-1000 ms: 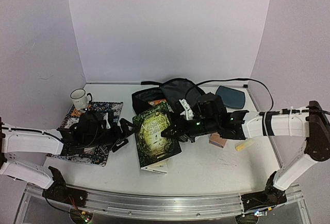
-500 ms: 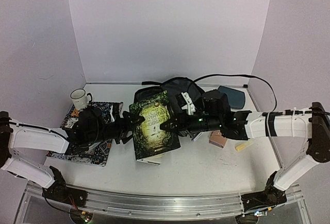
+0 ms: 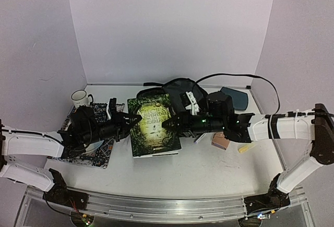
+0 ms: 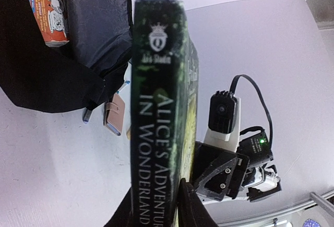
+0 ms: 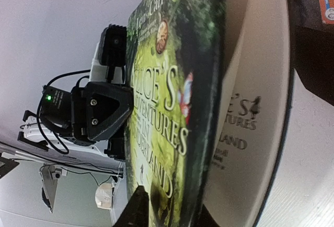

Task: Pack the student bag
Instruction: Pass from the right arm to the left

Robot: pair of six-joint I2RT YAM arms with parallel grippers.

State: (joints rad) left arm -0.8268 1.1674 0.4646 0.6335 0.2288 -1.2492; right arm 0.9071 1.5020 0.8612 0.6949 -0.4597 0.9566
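Book [image 3: 154, 125] off table [image 3: 209, 169], cover up. My left gripper [image 3: 127, 123] at book's spine edge, clenched on spine, fingers [image 4: 192, 214] pressing both sides. My right gripper [image 3: 169, 124] at book's opposite edge, jaws astride front cover; cannot tell whether gripping or slack. Student bag [image 3: 180, 87] lies open just behind book's far edge.

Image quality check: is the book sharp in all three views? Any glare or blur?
Top external: even light, soft shadows, book sharp but title too small to read. Left wrist: spine lettering legible, its own fingers dark and blurred. Right wrist: cover title sharp, no strong glare, background soft.
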